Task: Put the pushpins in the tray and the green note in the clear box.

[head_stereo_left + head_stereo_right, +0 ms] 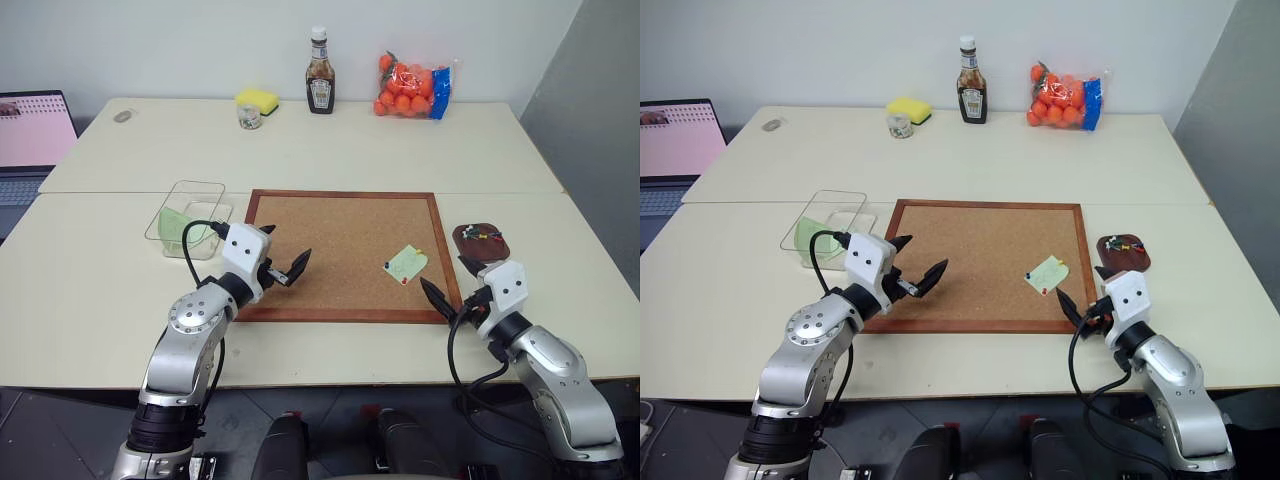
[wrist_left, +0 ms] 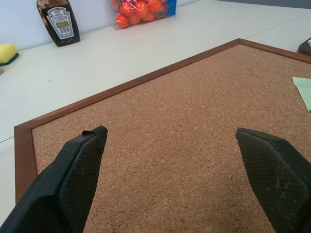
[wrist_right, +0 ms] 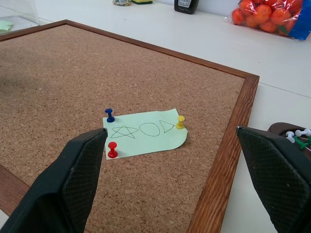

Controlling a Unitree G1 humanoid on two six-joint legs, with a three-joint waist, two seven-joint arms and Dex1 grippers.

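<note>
The green note [image 3: 146, 134] lies pinned to the corkboard [image 1: 340, 250] just ahead of the right gripper [image 3: 170, 160] — its long side crosswise between the spread, empty fingers. Three pushpins [image 3: 112, 149] hold it down; the left gripper [image 1: 283, 262], also released, hovers well apart — so the right arm is nearer.

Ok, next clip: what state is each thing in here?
green note: pinned flat on the corkboard by three pushpins.
tray: holds several pins.
clear box: open, green paper inside.
left gripper: fingers open, empty.
right gripper: fingers open, empty.
sauce bottle: upright, capped.
</note>
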